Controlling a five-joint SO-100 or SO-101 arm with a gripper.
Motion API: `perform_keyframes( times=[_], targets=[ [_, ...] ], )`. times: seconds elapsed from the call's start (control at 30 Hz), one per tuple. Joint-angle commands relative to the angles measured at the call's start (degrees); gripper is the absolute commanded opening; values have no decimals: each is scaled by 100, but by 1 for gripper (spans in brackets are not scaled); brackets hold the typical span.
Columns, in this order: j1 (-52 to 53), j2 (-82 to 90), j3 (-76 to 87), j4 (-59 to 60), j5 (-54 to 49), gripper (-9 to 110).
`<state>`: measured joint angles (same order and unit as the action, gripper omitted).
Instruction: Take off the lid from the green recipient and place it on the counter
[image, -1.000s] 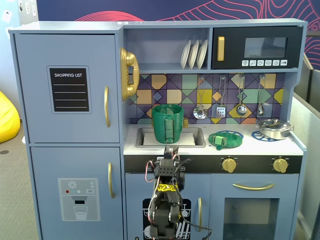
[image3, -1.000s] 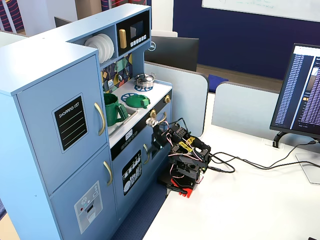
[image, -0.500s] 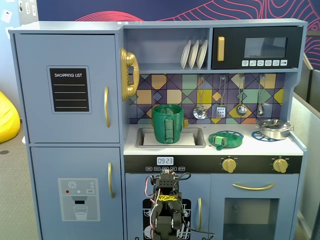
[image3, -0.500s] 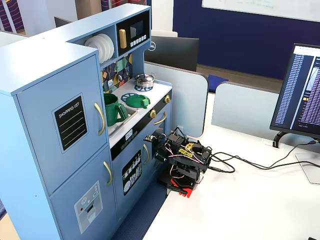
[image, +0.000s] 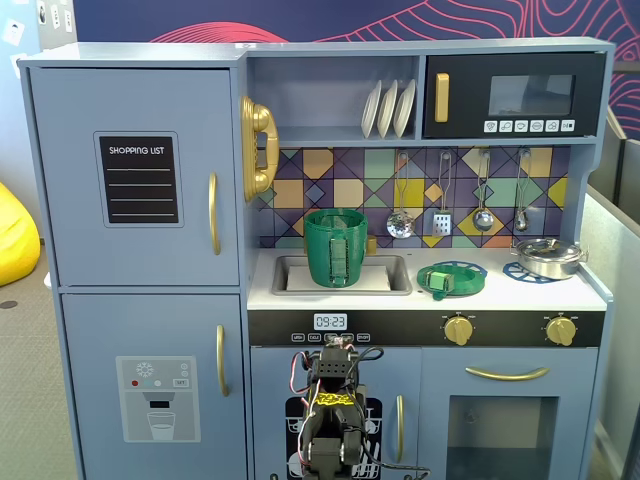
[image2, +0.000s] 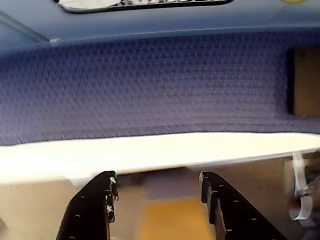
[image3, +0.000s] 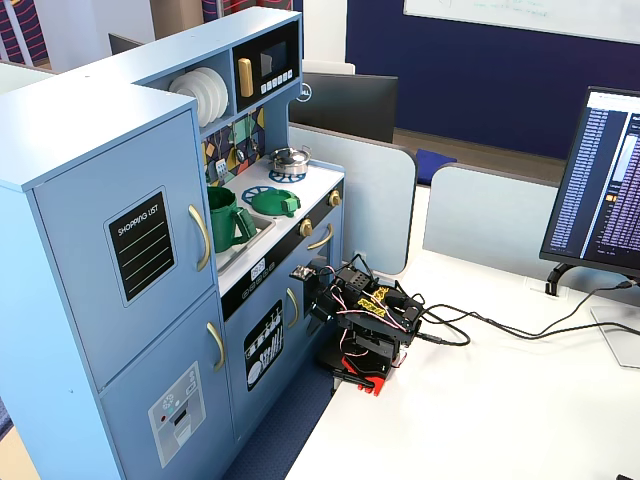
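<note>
One fixed view faces the toy kitchen head-on from above worktop height, looking across the counter (image: 540, 290) to the backsplash, with the folded arm (image: 333, 400) low at centre. Another fixed view stands high and well off to the side, looking down along the kitchen front and a white desk (image3: 520, 400). Both share counter and arm. The wrist view sits close, aimed low past its own gripper (image2: 157, 180) at blue carpet.

My arm (image3: 365, 325) is built of black blocky segments, with thin red, black and white wires looping over the joints and yellow-lettered labels on the servo housings (image: 334, 398). A red clamp sits at my base. My gripper (image2: 157, 187) has two matte black fingers with small pale screw heads.
</note>
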<state>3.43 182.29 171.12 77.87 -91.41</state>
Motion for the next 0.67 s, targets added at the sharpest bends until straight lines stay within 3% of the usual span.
perform_keyframes(
  times=[0.0,0.63],
  targets=[
    [114,-26,53,993,466,12],
    [158,-18,53,993,475,12]
  ],
)
